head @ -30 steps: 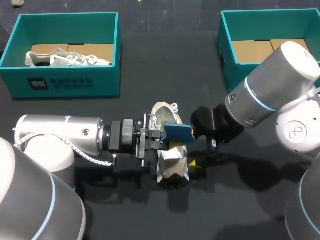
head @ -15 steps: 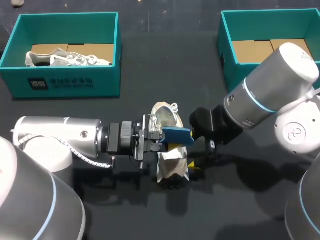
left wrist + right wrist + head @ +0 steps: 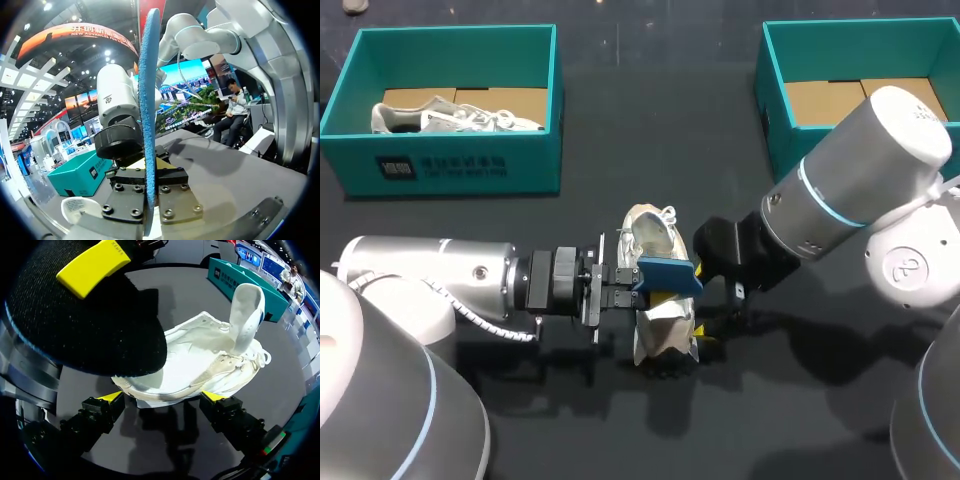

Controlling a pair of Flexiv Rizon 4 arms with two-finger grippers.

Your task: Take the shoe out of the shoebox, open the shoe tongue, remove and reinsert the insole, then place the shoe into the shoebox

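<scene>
Head view: L jaws clamp insole [image 3: 670,272] above shoe [image 3: 665,335]; R jaws grip shoe sides.

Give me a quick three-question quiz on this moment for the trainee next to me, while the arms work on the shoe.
1. True or false: the blue insole lies inside the shoe on the table.
2. What holds the insole? A) the left gripper B) a person's hand C) nothing, it lies flat on the table
3. Fill in: the box at the left contains another ___.
Key: 1 false, it is out of the shoe and held over it; 2 A; 3 shoe, the second shoe lies in that box.
</scene>
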